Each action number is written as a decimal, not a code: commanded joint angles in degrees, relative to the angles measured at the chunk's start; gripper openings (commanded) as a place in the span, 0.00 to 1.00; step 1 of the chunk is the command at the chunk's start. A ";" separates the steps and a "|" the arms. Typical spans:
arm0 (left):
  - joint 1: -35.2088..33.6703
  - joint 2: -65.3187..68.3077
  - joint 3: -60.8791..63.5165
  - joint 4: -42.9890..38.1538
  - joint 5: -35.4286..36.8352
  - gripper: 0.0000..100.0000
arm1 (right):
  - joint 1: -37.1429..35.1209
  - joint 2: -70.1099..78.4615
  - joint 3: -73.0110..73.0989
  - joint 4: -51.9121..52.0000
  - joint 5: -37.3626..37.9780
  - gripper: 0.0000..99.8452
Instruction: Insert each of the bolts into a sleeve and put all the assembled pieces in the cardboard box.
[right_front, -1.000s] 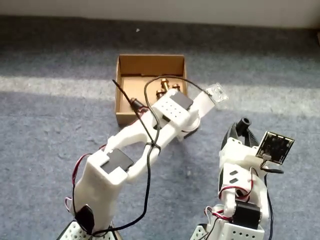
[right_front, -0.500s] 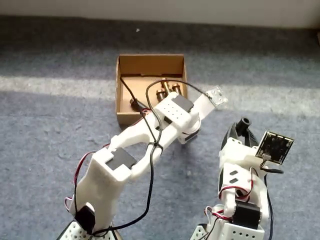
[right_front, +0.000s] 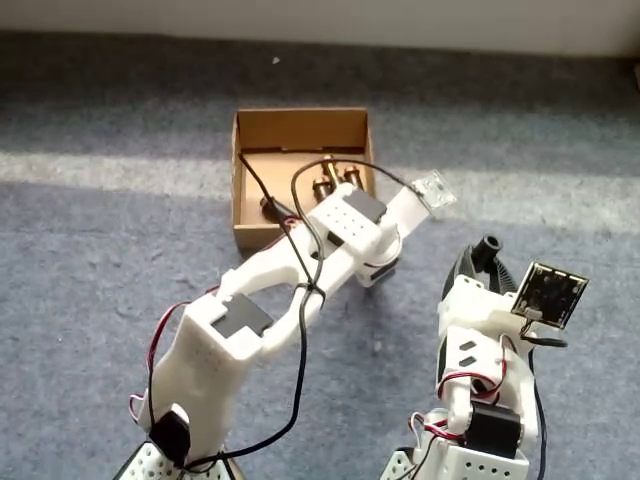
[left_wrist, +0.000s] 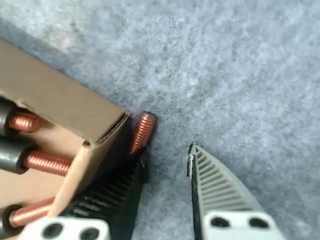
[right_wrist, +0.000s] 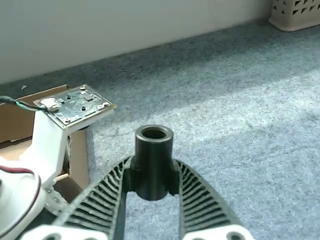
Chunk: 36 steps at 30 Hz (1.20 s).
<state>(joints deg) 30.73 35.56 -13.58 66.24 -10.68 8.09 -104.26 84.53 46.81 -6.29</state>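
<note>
The cardboard box (right_front: 300, 130) sits on the grey carpet and holds several assembled pieces (right_front: 335, 182), copper bolts in black sleeves (left_wrist: 30, 161). A loose copper bolt (left_wrist: 142, 131) lies on the carpet against the box's corner (left_wrist: 107, 122). My left gripper (left_wrist: 167, 156) hangs open just above it, the bolt's end by its black finger (left_wrist: 125, 187). Its arm (right_front: 345, 215) stretches over the box's near right corner. My right gripper (right_wrist: 153, 170) is shut on a black sleeve (right_wrist: 153, 150), held upright with its hole up, to the right of the box (right_front: 487, 247).
Grey carpet lies all around, with open floor left of the box and behind it. A wall runs along the far side. A pale basket (right_wrist: 297, 12) stands far off by the wall. The left arm's camera board (right_wrist: 75, 105) juts out near the sleeve.
The left arm has shifted slightly at the box's near right corner, its cable swinging a little. The right arm and its sleeve have not moved.
</note>
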 joint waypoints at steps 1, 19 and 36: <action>-4.35 -3.82 -3.47 -1.67 0.44 0.16 | -0.48 -0.92 -0.66 -1.63 0.70 0.01; -4.53 -1.45 -3.56 -2.73 0.00 0.17 | -0.57 -0.92 -0.66 -1.63 0.70 0.01; 0.04 1.89 -3.56 0.97 -6.42 0.14 | -0.57 -0.92 -0.66 -1.63 0.70 0.01</action>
<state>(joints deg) 29.05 37.49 -15.25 64.57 -15.34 8.09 -104.26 84.53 46.81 -6.29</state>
